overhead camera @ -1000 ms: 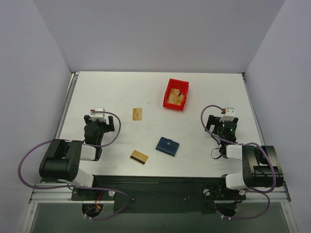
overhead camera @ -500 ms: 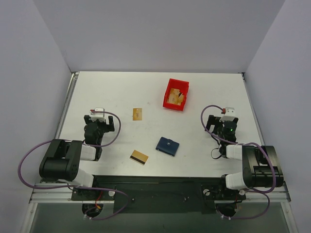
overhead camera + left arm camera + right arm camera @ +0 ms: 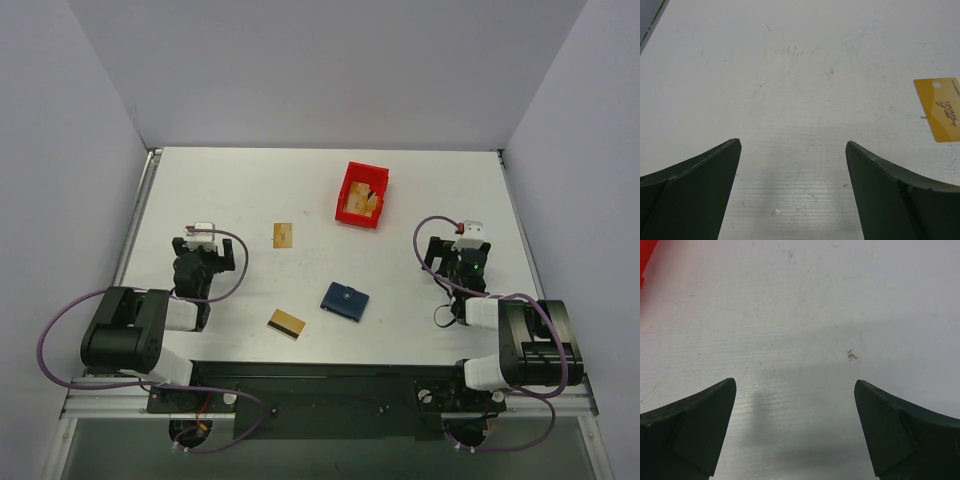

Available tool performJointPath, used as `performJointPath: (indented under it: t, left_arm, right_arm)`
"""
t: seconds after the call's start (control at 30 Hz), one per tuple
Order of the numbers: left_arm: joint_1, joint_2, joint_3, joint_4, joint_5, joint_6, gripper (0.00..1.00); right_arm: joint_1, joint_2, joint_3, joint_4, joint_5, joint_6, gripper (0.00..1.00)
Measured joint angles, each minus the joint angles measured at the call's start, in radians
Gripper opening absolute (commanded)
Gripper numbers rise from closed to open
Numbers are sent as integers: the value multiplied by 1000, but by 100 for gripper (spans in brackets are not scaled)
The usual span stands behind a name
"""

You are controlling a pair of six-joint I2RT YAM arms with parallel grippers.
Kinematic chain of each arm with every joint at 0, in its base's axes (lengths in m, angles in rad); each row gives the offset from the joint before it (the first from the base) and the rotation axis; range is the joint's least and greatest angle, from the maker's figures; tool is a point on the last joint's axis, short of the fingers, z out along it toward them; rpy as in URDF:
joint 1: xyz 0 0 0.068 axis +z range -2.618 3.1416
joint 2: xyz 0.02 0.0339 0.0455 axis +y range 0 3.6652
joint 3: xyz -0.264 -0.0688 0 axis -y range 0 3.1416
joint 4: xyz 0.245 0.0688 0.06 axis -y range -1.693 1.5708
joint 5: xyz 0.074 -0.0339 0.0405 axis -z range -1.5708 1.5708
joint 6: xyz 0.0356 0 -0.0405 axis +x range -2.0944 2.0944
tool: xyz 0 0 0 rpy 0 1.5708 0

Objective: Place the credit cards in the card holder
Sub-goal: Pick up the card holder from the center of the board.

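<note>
White worktop (image 3: 250, 180) fills the scene, closed in by pale walls on three sides. Nearest the arm bases, the striped card (image 3: 286, 324) lies flat, a dark stripe along one long edge. Just to its right, and apart from it, the wallet (image 3: 344, 300) lies closed with its snap button facing up. A little farther out, the left end effector (image 3: 205, 250) sits on the left side with its fingers spread wide around bare worktop. The right end effector (image 3: 458, 250) mirrors it on the right side, also spread and empty. Beyond the striped card, the second card (image 3: 284, 234) lies flat, well apart from the wallet; it shows at the right edge of the left wrist view. Farthest out stands the red bin (image 3: 362, 195), holding tan pieces too small to make out.
</note>
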Motion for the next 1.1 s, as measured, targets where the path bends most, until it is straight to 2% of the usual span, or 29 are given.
performJointPath:
  t: [0.07, 0.2, 0.4, 0.63, 0.8, 0.93, 1.1]
  left_arm:
    - [-11, -2, 1, -6, -18, 2, 97]
    - [-91, -74, 62, -181, -145, 5, 97]
    - [-140, -158, 165, -319, -245, 4, 97]
    - [-209, -154, 277, -527, -312, -40, 97]
    - [-240, -127, 468, -751, -334, -139, 97]
    - [-230, -106, 615, -910, -324, -242, 97]
    - [-171, -106, 679, -1066, -261, -367, 97]
  right_arm:
    - [2, -3, 14, -37, 23, 2, 100]
    - [27, -75, 144, -278, 99, 11, 100]
    - [68, -183, 260, -385, 145, 64, 100]
    - [85, -200, 333, -551, 180, 297, 100]
    - [83, -199, 431, -700, 184, 396, 100]
    - [29, -210, 443, -765, 130, 481, 100]
    - [-97, -199, 443, -806, -6, 599, 100]
